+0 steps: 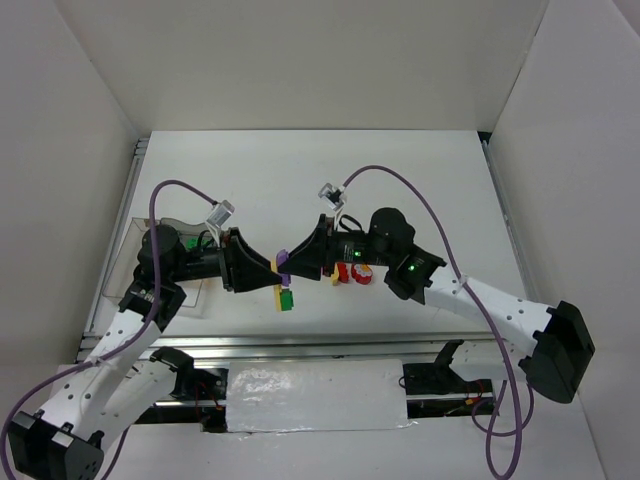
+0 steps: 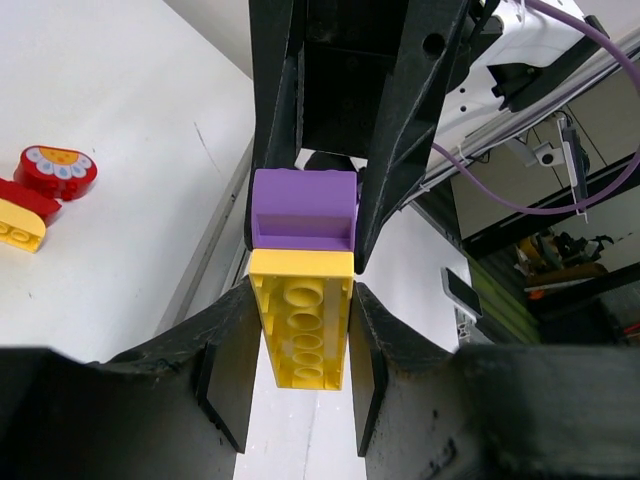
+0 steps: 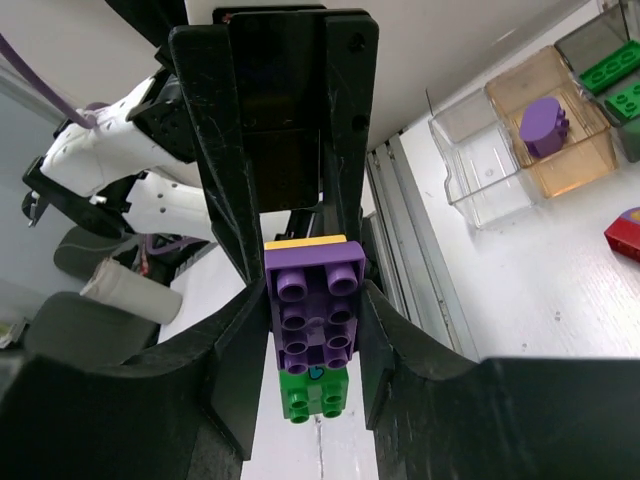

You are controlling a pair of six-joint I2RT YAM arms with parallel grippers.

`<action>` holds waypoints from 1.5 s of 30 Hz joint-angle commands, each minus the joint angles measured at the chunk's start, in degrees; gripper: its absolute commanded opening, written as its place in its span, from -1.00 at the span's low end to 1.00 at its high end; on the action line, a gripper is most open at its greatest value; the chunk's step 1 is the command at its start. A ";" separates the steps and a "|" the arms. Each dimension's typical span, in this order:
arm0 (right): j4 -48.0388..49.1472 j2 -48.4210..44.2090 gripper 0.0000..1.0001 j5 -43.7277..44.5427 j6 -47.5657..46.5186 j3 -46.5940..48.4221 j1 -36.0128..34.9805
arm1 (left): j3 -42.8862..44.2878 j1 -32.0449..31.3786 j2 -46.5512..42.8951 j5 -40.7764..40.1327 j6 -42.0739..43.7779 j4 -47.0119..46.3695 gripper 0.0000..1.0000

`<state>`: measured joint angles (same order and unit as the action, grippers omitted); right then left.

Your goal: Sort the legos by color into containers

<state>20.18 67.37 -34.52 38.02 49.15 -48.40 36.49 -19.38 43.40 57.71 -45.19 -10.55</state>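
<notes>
My two grippers meet nose to nose above the table's near middle. My left gripper (image 1: 268, 278) (image 2: 302, 305) is shut on a yellow brick (image 2: 303, 330). My right gripper (image 1: 296, 262) (image 3: 312, 300) is shut on a purple brick (image 3: 313, 290) (image 2: 303, 208) that is joined to the yellow one. A green brick (image 3: 316, 388) (image 1: 287, 300) hangs at the stack's lower end. The containers (image 3: 480, 150) (image 1: 150, 255) lie at the left under my left arm; one compartment holds a purple piece (image 3: 545, 125), another holds green bricks (image 3: 615, 65).
Loose red and yellow pieces (image 1: 352, 272) lie on the table under my right wrist, and show in the left wrist view (image 2: 40, 185). A metal rail (image 1: 320, 345) runs along the near table edge. White walls stand on three sides.
</notes>
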 commanded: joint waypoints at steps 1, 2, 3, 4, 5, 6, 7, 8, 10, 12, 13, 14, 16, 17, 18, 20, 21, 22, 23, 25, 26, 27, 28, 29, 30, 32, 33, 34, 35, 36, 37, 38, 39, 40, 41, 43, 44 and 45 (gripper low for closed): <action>6.53 -0.66 -1.00 -1.42 0.21 1.57 -0.47 | 0.07 -0.22 -0.24 1.44 0.98 -2.38 -1.00; 6.19 -1.36 -1.00 -1.25 -0.74 1.31 -0.46 | 0.25 -0.22 -0.42 1.26 1.76 -1.16 -1.00; 5.92 -1.80 -1.00 -0.73 -1.28 0.87 -0.38 | 0.51 -0.31 -0.59 0.57 2.38 -0.10 -1.00; 6.35 -2.42 -1.00 -0.29 -1.63 -0.44 -0.20 | 1.12 -0.22 -0.68 0.38 3.00 0.69 -1.00; 6.88 -3.55 -1.00 -0.02 -1.89 -1.15 0.15 | 1.30 -0.22 -0.94 0.30 3.44 1.57 -1.00; 7.67 -4.17 -1.00 -0.19 -1.90 -2.11 1.28 | 1.74 -0.31 -1.03 0.21 3.70 2.02 -1.00; 8.89 -4.70 -1.00 -0.54 -1.81 -3.78 1.99 | 2.00 -0.31 -1.29 -0.23 4.14 2.80 -1.00; 9.08 -5.75 -1.00 -0.63 -1.72 -4.49 2.60 | 2.27 -0.22 -1.91 -0.93 5.28 3.77 -1.00; 9.26 -6.46 -1.00 -0.63 -1.90 -5.98 4.19 | 3.50 -0.14 -2.35 -3.39 6.86 7.98 -1.00; 9.35 -7.17 -1.00 -0.20 -1.98 -6.60 4.89 | 4.81 -0.05 -2.70 -4.88 8.88 11.58 -1.00; 9.26 -7.26 -1.00 -0.19 -1.98 -6.95 5.51 | 5.08 0.04 -2.70 -6.11 9.50 12.99 -1.00; 9.26 -7.17 -1.00 -0.11 -1.98 -7.04 5.77 | 5.52 0.30 -2.53 -6.73 10.46 14.05 -1.00; 10.48 -6.99 -1.00 -0.72 -1.55 -7.66 7.08 | 6.31 0.65 -2.27 -8.05 11.17 16.25 -1.00; 10.84 -6.65 -1.00 -0.72 -0.94 -7.83 7.35 | 6.75 1.09 -2.26 -8.66 11.52 16.87 -1.00; 10.75 -6.38 -1.00 1.11 -0.93 -7.75 7.62 | 7.36 1.44 -2.18 -10.06 11.88 17.92 -1.00; 6.47 -3.93 -1.00 4.88 -3.72 -6.26 7.53 | 9.90 2.67 -2.09 -19.44 13.72 26.42 -1.00; 4.62 -2.26 -1.00 6.99 -4.09 -5.04 7.62 | 13.48 2.76 -2.18 -23.57 14.16 29.76 -1.00; 3.30 1.93 -1.00 10.15 -4.36 -3.02 7.62 | 15.61 2.94 -2.96 -28.14 14.42 33.19 -1.00; 3.72 4.32 -1.00 11.13 -3.92 -2.39 7.53 | 17.89 2.94 -3.75 -38.36 13.82 39.23 -1.00; 8.26 11.07 -1.00 11.76 -2.08 -0.64 7.36 | 24.83 3.03 -5.86 -50.79 10.41 45.41 -1.00; 9.51 13.55 -1.00 11.76 -0.42 0.33 7.18 | 27.73 3.03 -5.95 -57.56 8.30 53.36 -1.00; 10.13 15.84 -1.00 12.28 -0.06 3.73 5.96 | 32.89 3.03 -6.04 -69.63 7.14 56.83 -1.00; 9.79 20.64 -1.00 12.72 0.12 6.20 4.91 | 34.68 2.94 -6.22 -73.58 6.44 58.52 -1.00; 9.18 23.30 -1.00 13.60 -0.31 8.75 3.59 | 37.31 3.03 -6.22 -76.49 5.65 60.88 -1.00; 8.39 25.68 -1.00 14.04 -0.66 14.60 0.88 | 38.29 3.03 -6.13 -79.48 5.81 61.08 -1.00; 5.84 33.23 -1.00 15.97 -1.37 20.44 -1.60 | 41.36 3.03 -4.91 -81.61 5.38 62.30 -1.00; 4.79 35.61 -1.00 16.59 -1.46 25.77 -3.87 | 41.99 3.03 -4.64 -83.36 5.37 62.66 -1.00; 4.25 40.33 -1.00 17.20 -1.11 28.70 -4.59 | 42.52 2.94 -4.46 -84.16 5.37 62.49 -1.00; 3.81 42.73 -1.00 18.08 -1.11 33.60 -5.29 | 43.39 2.94 -4.37 -85.13 5.11 62.14 -1.00; 2.33 44.84 -1.00 18.78 -0.93 36.00 -6.69 | 43.66 3.03 -4.37 -86.18 5.37 61.53 -1.00; 1.45 49.04 -1.00 19.31 -1.19 38.54 -7.40 | 43.84 2.94 -4.20 -86.62 6.07 61.17 -1.00; 0.31 51.08 -1.00 20.88 -1.45 43.53 -8.10 | 44.54 2.94 -4.02 -86.98 6.08 61.00 -1.00; -1.97 54.58 -1.00 21.77 -1.72 45.84 -9.16 | 44.72 2.94 -3.59 -86.63 7.12 60.39 -1.00; -3.04 56.18 -1.00 22.56 -2.59 48.13 -9.51 | 44.63 2.94 -3.58 -85.76 7.83 59.51 -1.00; -4.09 57.77 -1.00 23.09 -3.12 52.15 -9.87 | 44.46 2.94 -3.58 -84.97 8.53 58.72 -1.00; -7.17 61.81 -1.00 24.76 -4.44 55.95 -10.48 | 43.58 2.94 -4.20 -82.68 10.29 56.52 -1.00; -8.22 63.22 -1.00 24.85 -4.79 59.45 -10.57 | 43.32 2.94 -4.55 -82.33 10.73 55.99 -1.00; -10.32 65.58 -0.96 25.20 -5.06 61.05 -10.66 | 43.05 2.94 -4.98 -82.32 11.26 55.72 -1.00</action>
<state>15.40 129.54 -13.08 35.44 104.09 -59.37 79.26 -16.47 39.53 -25.02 -37.10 49.19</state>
